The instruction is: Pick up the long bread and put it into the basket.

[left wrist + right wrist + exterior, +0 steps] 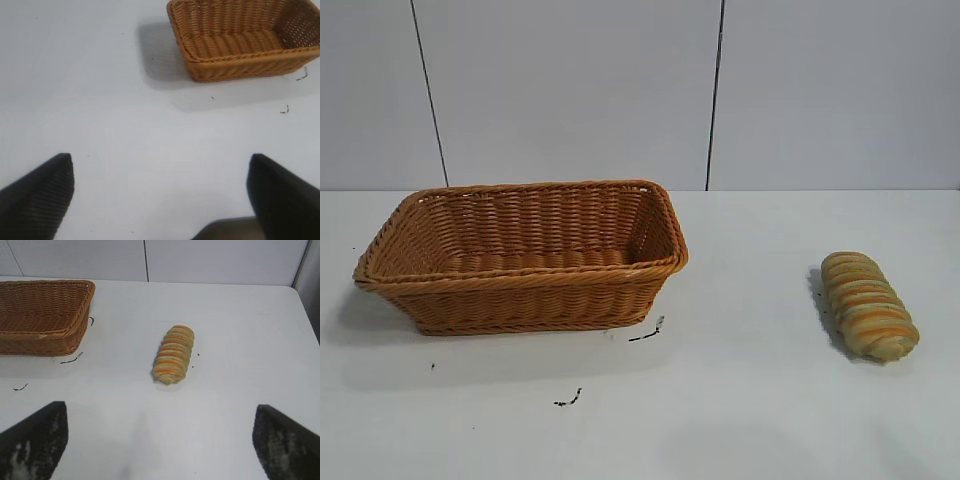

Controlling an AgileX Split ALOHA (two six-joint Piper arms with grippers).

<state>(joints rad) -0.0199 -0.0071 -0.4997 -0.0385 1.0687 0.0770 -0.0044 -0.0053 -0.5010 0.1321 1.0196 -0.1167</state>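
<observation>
Broadly, the white table (760, 420) carries the basket (520, 300) on the left side of the exterior view, empty, with its long axis crosswise. The long bread (868, 305) lies well apart on the right, flat on the tabletop, its long axis running front to back and slightly angled; tan-yellow, orange-brown crosswise stripes, rounded ends. Right gripper (160, 440) hovers short of the loaf, jaws spread wide, loaf ahead between them. Left gripper (160, 192) likewise gapes, facing the basket.

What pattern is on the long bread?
Tan-yellow long bread with crosswise orange-brown stripes, clearest in the right wrist view.
</observation>
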